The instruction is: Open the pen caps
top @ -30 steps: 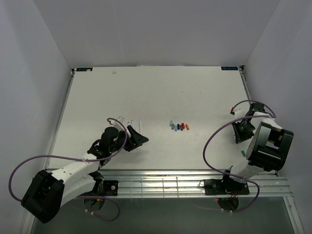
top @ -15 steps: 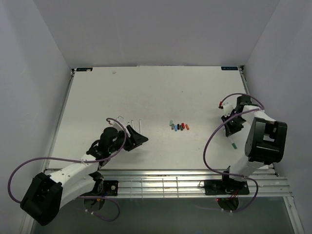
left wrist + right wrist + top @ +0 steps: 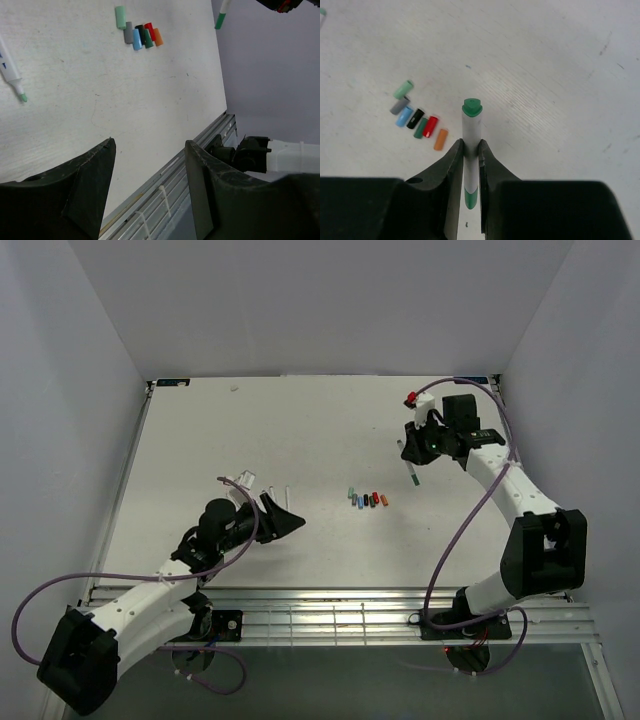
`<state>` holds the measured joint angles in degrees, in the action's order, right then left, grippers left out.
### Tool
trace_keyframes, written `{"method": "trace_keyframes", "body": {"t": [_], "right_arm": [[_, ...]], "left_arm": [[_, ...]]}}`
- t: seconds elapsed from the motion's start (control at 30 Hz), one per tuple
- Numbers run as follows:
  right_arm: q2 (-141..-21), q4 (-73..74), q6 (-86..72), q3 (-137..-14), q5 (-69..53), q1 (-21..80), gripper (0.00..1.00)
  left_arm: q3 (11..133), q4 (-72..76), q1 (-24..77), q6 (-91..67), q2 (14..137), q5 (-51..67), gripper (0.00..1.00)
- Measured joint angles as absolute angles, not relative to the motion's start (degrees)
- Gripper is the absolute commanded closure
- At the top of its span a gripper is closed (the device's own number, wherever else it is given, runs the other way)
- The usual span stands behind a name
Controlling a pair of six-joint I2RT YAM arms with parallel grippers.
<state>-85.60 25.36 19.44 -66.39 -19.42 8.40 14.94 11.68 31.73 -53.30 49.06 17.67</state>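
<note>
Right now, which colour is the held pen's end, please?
Green, on the pen; best in the right wrist view.

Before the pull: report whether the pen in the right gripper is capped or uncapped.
Capped: a green cap sits on the pen tip beyond the right gripper.

Top view: high above the near edge, looking down over the whole tabletop point(image 3: 300, 430). Left wrist view: low and close, aimed obliquely across the surface past the left pincer point(image 3: 148, 145). Right wrist view: steeply downward along the pen point(image 3: 471, 127) in the right pincer point(image 3: 471, 145). All three views share the row of caps point(image 3: 367, 500).
</note>
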Motion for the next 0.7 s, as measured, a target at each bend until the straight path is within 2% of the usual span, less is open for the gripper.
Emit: {"method": "trace_keyframes", "body": {"t": [0.33,0.7], "right_arm": [[-77.8,12.6,8.7,-60.4,-26.9,22.8,0.92],[-76.6,5.7,-0.3,-55.4,-26.4,26.4,0.92]], "left_arm": [[23.4,14.7,32.0,-47.6,52.9,22.3,0.32],[26.0,15.4,32.9,-47.2,59.7,22.9,0.32]]}}
